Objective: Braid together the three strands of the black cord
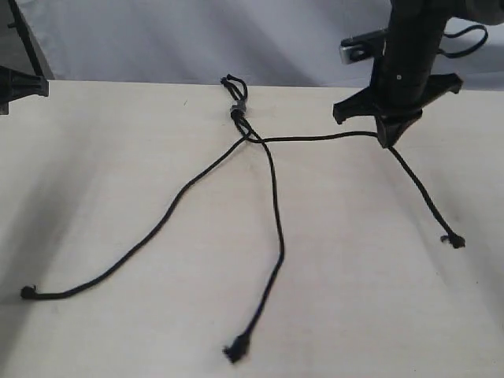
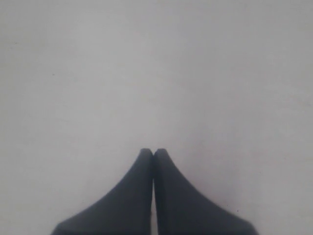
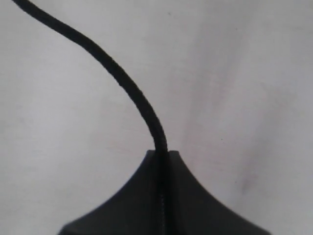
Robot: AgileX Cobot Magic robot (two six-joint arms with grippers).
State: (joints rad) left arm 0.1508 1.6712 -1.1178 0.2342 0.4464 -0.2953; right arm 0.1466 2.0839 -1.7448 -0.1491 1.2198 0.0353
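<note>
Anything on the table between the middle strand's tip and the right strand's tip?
Nothing: exterior view shows bare table between middle strand's tip and right strand's tip.

- Robot test bench, lab-like setting
- Bare pale wood-grain tabletop (image 1: 370, 315)
- Plain white backdrop (image 1: 157, 39) hung behind it
- Black robot arm (image 1: 405, 63) over the surface

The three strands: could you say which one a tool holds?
The rightmost strand, pinched in the right tool; the middle strand and left strand lie free.

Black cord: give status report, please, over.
Left gripper shut, empty. Right gripper shut on right strand. Left strand and middle strand lie spread on table, unbraided past grey band. Nothing in the way seen.
</note>
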